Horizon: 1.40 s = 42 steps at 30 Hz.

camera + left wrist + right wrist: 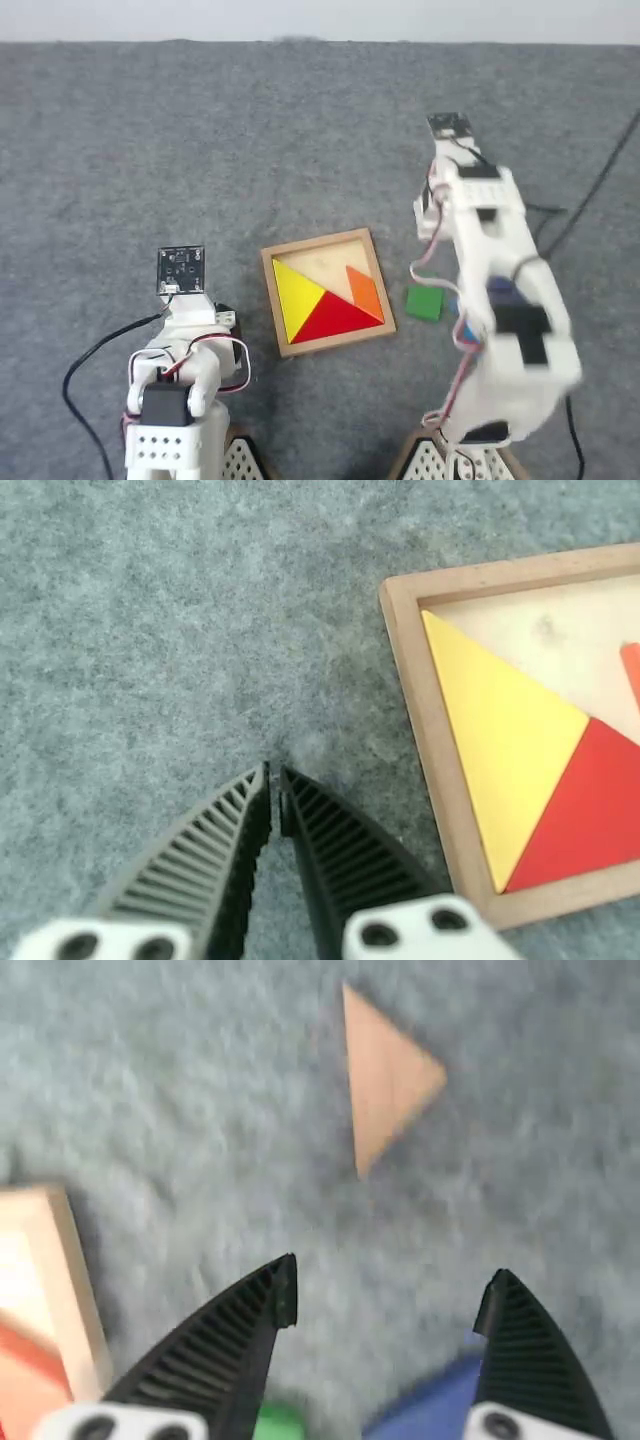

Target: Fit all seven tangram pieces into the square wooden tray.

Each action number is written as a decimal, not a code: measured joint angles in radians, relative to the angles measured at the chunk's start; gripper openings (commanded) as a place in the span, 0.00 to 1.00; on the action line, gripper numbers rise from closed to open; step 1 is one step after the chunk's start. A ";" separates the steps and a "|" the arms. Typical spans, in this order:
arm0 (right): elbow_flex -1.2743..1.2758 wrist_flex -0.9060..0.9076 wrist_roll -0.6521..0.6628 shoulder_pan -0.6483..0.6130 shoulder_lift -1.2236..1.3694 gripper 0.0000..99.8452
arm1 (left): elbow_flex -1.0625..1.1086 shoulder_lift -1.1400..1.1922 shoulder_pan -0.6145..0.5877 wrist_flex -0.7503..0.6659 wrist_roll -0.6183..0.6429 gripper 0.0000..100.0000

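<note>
**Open right gripper hanging beside the tray, loose pieces waiting**

The right gripper [393,1290] is hanging wide open and empty beside the tray [318,242], which is holding a yellow piece [293,290], a red piece [335,320] and an orange piece [365,290]. A green square [424,302] and a blue piece [430,1410] are lying just beside the tray, a tan triangle [390,1075] farther off. The left gripper [275,780] is sitting closed on nothing at the tray's other side. The triangle, likely next, is best pinched across flat edges, lifted over the rim and turned to match the gap. No writing is readable.

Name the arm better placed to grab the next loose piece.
Right. The right gripper, open, hangs by the green square and wooden triangle; the shut left gripper lies beyond the square wooden tray.
</note>
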 measured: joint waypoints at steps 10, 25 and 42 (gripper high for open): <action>0.489 -0.026 -0.006 0.114 -0.463 0.30 | 0.000 0.000 0.000 0.000 0.000 0.01; 0.585 -0.023 -0.048 0.097 -0.471 0.30 | 0.000 0.000 0.000 0.000 0.000 0.01; 0.585 -0.023 -0.054 0.098 -0.489 0.30 | 0.000 0.000 0.000 0.000 0.000 0.01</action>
